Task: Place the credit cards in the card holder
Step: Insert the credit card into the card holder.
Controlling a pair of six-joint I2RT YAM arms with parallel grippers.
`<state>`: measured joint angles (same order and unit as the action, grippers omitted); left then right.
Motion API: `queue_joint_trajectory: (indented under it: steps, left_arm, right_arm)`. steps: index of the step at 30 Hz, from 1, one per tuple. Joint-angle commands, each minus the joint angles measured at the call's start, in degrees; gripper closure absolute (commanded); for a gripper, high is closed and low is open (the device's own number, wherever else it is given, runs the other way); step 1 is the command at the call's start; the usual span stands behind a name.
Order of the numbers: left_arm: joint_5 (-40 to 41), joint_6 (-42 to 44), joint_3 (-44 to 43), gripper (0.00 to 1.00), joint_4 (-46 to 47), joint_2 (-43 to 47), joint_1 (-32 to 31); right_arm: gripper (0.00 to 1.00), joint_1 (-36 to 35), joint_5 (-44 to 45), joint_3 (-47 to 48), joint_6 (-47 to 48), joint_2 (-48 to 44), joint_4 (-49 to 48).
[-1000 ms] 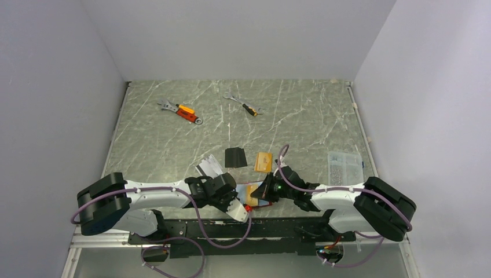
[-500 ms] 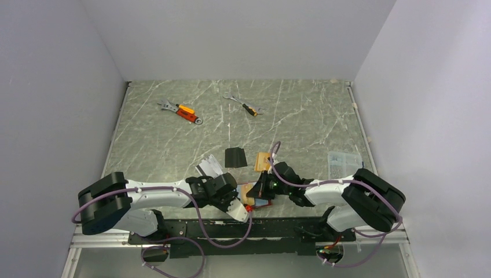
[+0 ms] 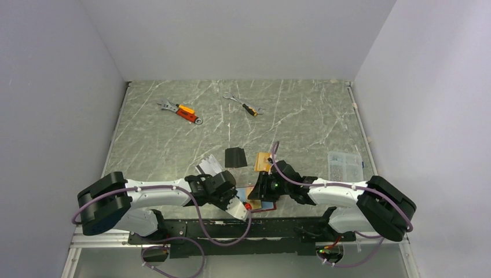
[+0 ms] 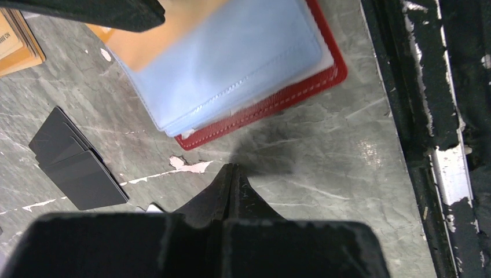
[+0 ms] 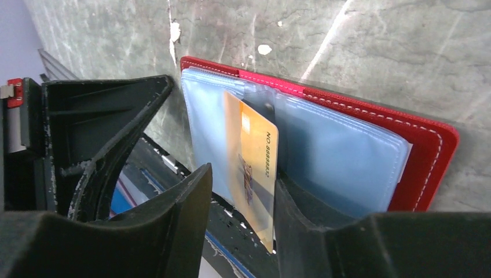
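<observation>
Card holder (image 5: 431,156), one orange-gold card (image 5: 255,168) half-pocketed, right claw (image 5: 243,191) astride it, grip unclear, left claw (image 4: 231,176) closed.

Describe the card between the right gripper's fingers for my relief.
Find the open red card holder at the near edge of the table. The orange-gold card leans up from its pale blue pockets, between the fingers of the right gripper. The orange stack and black cards behind lie flat.
</observation>
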<state>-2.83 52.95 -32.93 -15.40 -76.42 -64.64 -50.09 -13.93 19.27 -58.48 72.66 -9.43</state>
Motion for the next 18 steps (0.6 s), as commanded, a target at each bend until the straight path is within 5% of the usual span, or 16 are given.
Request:
queue_joint_trajectory:
  steps: [1,18]
  left_arm:
    - [-1.0,0.6,0.7,1.00,-2.6,1.5,0.8]
    - [-7.3,-1.8,-5.3,1.00,-3.6,4.3,0.7]
  right_arm:
    - [0.54,-0.2,4.7,2.3,3.7,-0.1,15.1]
    - [0.48,-1.2,7.6,6.0,0.3,-2.3,20.0]
